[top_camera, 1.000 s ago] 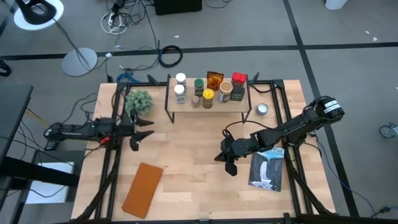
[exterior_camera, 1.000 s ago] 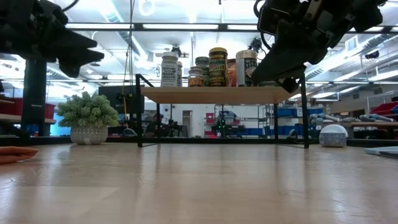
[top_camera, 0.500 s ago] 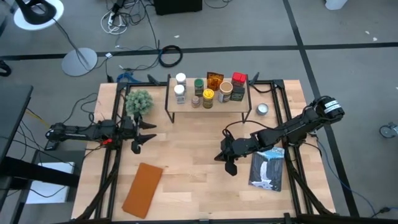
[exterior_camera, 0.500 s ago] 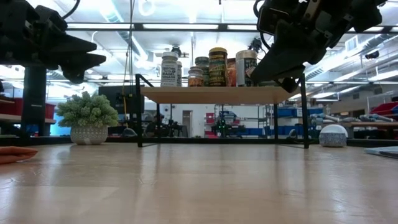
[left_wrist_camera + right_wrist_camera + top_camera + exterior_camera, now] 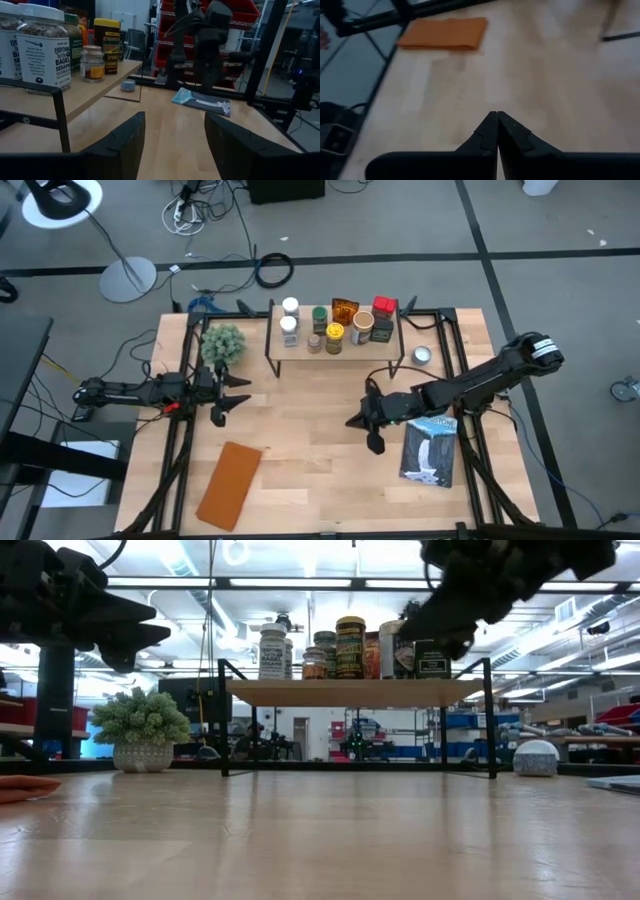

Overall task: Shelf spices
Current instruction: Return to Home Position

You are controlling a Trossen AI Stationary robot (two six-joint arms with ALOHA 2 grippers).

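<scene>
Well, right tool (image 5: pixel 362 432) hangs seemingly clear of shelf (image 5: pixel 350 354).

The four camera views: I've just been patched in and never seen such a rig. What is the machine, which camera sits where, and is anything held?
The machine is a two-armed robot at a wooden table; each arm ends in a two-finger gripper. The high view looks straight down, the low view sits at tabletop height, and each wrist view looks past that arm's own fingers. The spices stand on the shelf, a low wood riser on black legs. Also on the table are a small plant, a flat brown pad and a blue-and-white book. The left gripper is open and empty, near the plant. The right gripper is shut on nothing, above bare wood beside the book.
</scene>
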